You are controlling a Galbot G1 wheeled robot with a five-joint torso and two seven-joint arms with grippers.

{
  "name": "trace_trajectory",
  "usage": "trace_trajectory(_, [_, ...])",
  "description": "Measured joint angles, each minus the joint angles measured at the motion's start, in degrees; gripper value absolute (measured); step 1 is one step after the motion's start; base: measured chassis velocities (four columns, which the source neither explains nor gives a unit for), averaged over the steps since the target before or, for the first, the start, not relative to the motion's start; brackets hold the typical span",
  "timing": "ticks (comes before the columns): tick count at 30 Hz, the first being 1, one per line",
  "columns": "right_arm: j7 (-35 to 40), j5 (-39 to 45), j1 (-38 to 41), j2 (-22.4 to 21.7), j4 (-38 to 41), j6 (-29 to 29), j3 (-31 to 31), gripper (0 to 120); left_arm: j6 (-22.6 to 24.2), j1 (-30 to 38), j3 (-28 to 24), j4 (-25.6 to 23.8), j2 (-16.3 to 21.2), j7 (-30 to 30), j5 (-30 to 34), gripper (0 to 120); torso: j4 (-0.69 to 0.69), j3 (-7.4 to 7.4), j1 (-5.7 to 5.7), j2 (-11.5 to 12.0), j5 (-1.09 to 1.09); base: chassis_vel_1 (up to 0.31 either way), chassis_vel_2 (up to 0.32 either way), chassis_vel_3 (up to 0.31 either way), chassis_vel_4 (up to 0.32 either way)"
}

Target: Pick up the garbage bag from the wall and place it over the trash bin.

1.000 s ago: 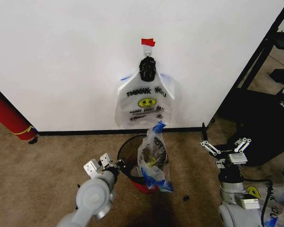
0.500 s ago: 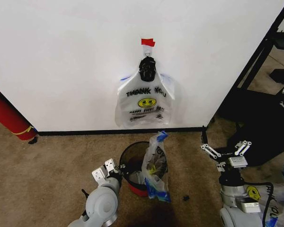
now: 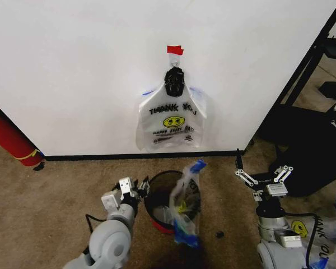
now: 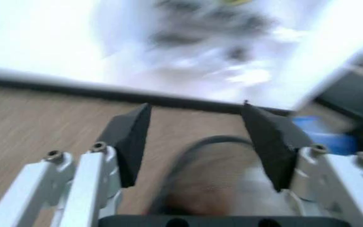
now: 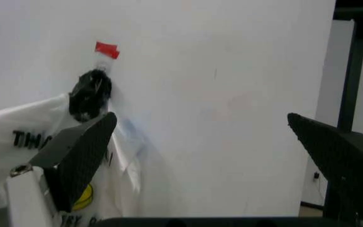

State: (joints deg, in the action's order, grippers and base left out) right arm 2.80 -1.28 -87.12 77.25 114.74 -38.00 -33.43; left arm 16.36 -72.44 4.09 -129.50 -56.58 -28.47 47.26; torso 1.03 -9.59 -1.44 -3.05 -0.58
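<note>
Several garbage bags [image 3: 171,120] hang on the white wall [image 3: 73,67] from a black hook [image 3: 174,82] under a piece of red tape [image 3: 175,50]. Below stands the black mesh trash bin [image 3: 163,193] with a red base. Another garbage bag [image 3: 187,207] drapes over the bin's right rim, its blue trim sticking up. My left gripper [image 3: 135,190] is open beside the bin's left rim. The left wrist view shows the blurred bin [image 4: 200,165] past the spread fingers [image 4: 131,137]. My right gripper [image 3: 260,168] hangs open to the right, facing the hanging bags [image 5: 49,142].
A red cylinder [image 3: 11,137] leans at the left by the baseboard. A black rack and dark equipment [image 3: 316,129] fill the right side. More printed bags [image 3: 330,235] lie at the lower right. A small black piece [image 3: 219,233] lies on the carpet.
The bag on the bin has slid to the right and lower over the rim. My left gripper has risen beside the bin. The right gripper has barely moved.
</note>
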Motion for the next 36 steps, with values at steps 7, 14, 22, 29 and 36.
trace_trajectory(7, [-3.77,-2.98,0.04,-3.48,-4.27,0.77,-0.20,100,7.67,11.32,-6.35,-4.02,8.81,8.42,5.83,88,0.02,0.00,0.00,0.00,0.01,0.000,0.000,0.000,0.000])
trace_trajectory(14, [-11.33,-7.92,1.12,-5.23,-6.22,0.90,-3.73,100,15.85,25.34,-20.29,-0.53,9.84,4.69,14.47,100,0.01,-0.01,0.00,0.00,0.01,0.000,0.000,0.000,0.000])
trace_trajectory(22, [-23.30,-9.19,0.48,-4.30,-6.62,-0.95,-5.45,100,18.68,35.01,-30.91,6.89,6.62,1.75,10.92,98,0.01,-0.01,-0.01,0.00,0.01,0.000,0.000,0.000,0.000])
trace_trajectory(29, [-28.42,-9.85,0.62,-3.24,-7.41,-3.76,-6.12,100,21.39,38.53,-32.83,10.46,5.75,-0.84,9.62,83,0.01,0.00,0.00,0.00,0.01,0.000,0.000,0.000,0.000])
trace_trajectory(36, [-28.70,-10.90,0.61,-2.88,-8.36,-5.20,-6.13,100,21.88,38.24,-32.65,9.84,5.39,-2.85,13.58,57,0.01,0.00,0.00,0.00,0.01,0.000,0.000,0.000,0.000])
